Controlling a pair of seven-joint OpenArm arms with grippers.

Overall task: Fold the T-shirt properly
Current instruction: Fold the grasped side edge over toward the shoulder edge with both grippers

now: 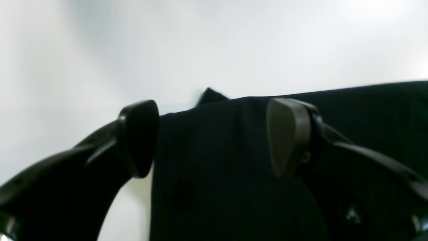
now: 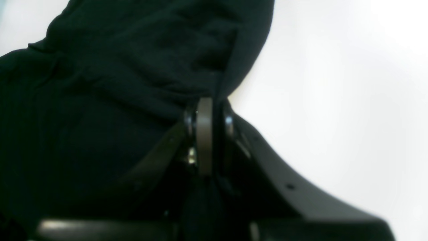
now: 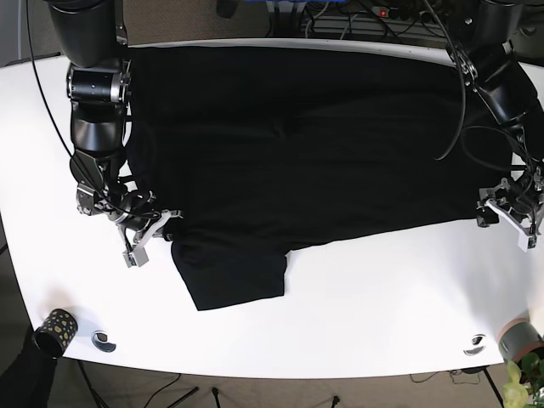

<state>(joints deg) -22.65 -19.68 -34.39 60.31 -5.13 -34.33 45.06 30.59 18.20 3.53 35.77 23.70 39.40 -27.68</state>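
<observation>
T-shirt (image 3: 297,144), black, lies spread across the far half of the white table (image 3: 365,297), its long edge running from side to side. One sleeve (image 3: 234,268) sticks out toward the near edge, lying flat on the tabletop with a few creases where it joins the body.

On the base view's left, the right gripper (image 3: 153,228) sits low at the shirt's edge, just beside the sleeve. Its wrist view shows the two pads pressed together with a fold of dark cloth pinched between them, and bunched fabric rising behind. On the base view's right, the left gripper (image 3: 510,208) moves at the shirt's other end. Its wrist view shows the fingers (image 1: 287,134) spread wide apart, one over the bare table and the other over the cloth, with the shirt's corner lying between them; whether the pads touch the fabric cannot be told.

Small things lie along the table's near edge, well apart from the shirt: a dark speckled cup (image 3: 55,330) at the left corner, a small ring-like fitting (image 3: 104,342) near it, another such fitting (image 3: 474,344) toward the right, and a grey pot (image 3: 520,340) with a pale plant at the right corner. Cables (image 3: 357,21) run behind the far edge. Floor below is dim.
</observation>
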